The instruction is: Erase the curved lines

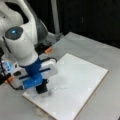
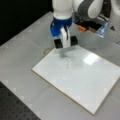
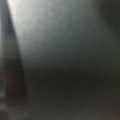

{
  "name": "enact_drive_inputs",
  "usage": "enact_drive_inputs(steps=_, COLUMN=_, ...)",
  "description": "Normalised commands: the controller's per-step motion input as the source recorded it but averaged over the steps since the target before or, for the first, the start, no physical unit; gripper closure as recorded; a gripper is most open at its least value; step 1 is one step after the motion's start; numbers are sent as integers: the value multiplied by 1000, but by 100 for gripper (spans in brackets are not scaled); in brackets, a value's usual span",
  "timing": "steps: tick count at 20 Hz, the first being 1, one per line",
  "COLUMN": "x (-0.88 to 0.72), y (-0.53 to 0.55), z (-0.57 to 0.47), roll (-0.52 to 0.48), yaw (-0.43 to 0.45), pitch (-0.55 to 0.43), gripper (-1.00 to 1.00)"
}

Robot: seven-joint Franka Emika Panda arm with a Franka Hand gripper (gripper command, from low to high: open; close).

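Both front views show the grey table (image 1: 82,47) (image 2: 27,45) carrying a white board (image 1: 80,80) (image 2: 82,75). Above the board's corner hangs the hand (image 1: 42,88) (image 2: 65,42), holding a black eraser (image 1: 42,88) (image 2: 73,40) beside the curve lines (image 1: 60,88) (image 2: 67,62).

A robotics lab bench: a white robot arm (image 1: 22,47) with blue fittings stands over a grey metal tabletop (image 2: 27,45) carrying a whiteboard (image 2: 82,77). A dark, dotted floor shows past the table's edge at seven o'clock, with dark curtaining (image 1: 87,17) behind at twelve.
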Motion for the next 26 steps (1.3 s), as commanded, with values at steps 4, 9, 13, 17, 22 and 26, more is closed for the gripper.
enact_drive_inputs(steps=4, x=12, y=94, z=-145, roll=-20, yaw=-10, pitch=-110, gripper=100)
enact_drive_inputs(steps=9, x=20, y=21, z=-111, roll=92, yaw=22, pitch=-107, gripper=100)
enact_drive_inputs(steps=13, x=14, y=11, z=-81, roll=135, yaw=2, pitch=-120, gripper=100)
enact_drive_inputs(steps=17, x=-4, y=16, z=-89, roll=171, yaw=-21, pitch=-127, gripper=100)
enact_drive_inputs(steps=22, x=-17, y=20, z=-134, roll=133, yaw=-57, pitch=-149, gripper=100)
enact_drive_inputs(steps=26, x=-19, y=38, z=-158, roll=117, yaw=-58, pitch=-160, gripper=100)
